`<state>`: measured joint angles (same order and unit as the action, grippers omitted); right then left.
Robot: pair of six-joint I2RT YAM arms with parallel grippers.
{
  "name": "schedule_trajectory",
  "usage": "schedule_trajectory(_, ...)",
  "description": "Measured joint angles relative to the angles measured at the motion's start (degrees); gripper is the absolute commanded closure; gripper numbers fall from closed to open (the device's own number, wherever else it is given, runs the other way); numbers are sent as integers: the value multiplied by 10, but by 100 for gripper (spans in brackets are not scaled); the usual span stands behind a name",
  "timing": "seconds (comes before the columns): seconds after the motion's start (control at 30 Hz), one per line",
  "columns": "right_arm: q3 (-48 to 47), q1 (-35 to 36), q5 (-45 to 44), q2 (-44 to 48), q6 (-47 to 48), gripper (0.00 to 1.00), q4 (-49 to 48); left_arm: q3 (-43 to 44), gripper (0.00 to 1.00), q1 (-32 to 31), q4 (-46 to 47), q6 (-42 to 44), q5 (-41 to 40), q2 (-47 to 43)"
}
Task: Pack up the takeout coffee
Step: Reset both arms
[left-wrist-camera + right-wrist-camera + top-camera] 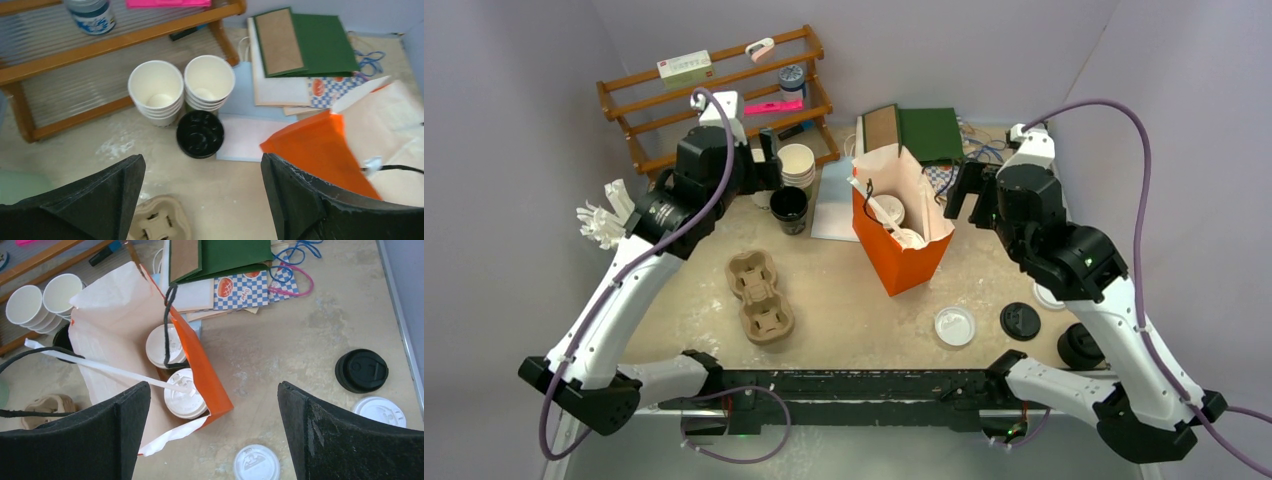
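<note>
An orange paper bag [914, 255] [205, 380] stands open at mid-table. Two takeout coffee cups sit inside it, each under a white lid [164, 346] [185, 394]; only their tops show, and from above they appear as pale discs [886, 210]. The bag's black cord handle and a white paper-wrapped straw lie across them. My right gripper [969, 200] [214, 390] hovers open just right of the bag, holding nothing. My left gripper [769, 165] [202, 170] is open and empty to the bag's left, above the table in front of the stacked cups. The bag's orange corner [320, 145] shows beside its right finger.
Two stacks of plain white cups [156, 90] [209, 80] and a black cup [200, 134] stand before a wooden rack [714, 100]. A pulp cup carrier [761, 296] lies front left. Loose white lids [257, 462] [379, 411] and a black lid [361, 371] lie front right. Flat bags [929, 132] are piled behind.
</note>
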<state>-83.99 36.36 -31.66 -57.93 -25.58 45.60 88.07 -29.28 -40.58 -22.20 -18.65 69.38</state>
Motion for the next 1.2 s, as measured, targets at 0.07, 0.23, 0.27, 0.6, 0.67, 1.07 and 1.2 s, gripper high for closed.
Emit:
schedule_trajectory(0.07,1,-1,-14,2,-9,2,5,-37,9,8,4,7,-17,-18)
schedule_trajectory(0.23,20,-11,-71,22,-42,2,12,-129,8,71,23,8,-4,-28)
schedule_trajectory(0.27,36,-14,-83,32,-49,2,12,-148,8,88,27,8,4,-29)
schedule_trajectory(0.6,328,-27,-152,163,-75,5,-95,-334,3,210,125,-14,54,-41)
schedule_trajectory(0.67,375,-27,-156,179,-52,3,-148,-359,3,210,158,-11,53,-43)
schedule_trajectory(1.07,458,-231,-38,71,-11,3,-370,-489,0,211,337,78,-46,-102)
schedule_trajectory(1.2,489,-239,13,17,66,2,-491,-537,0,214,406,123,-58,-101)
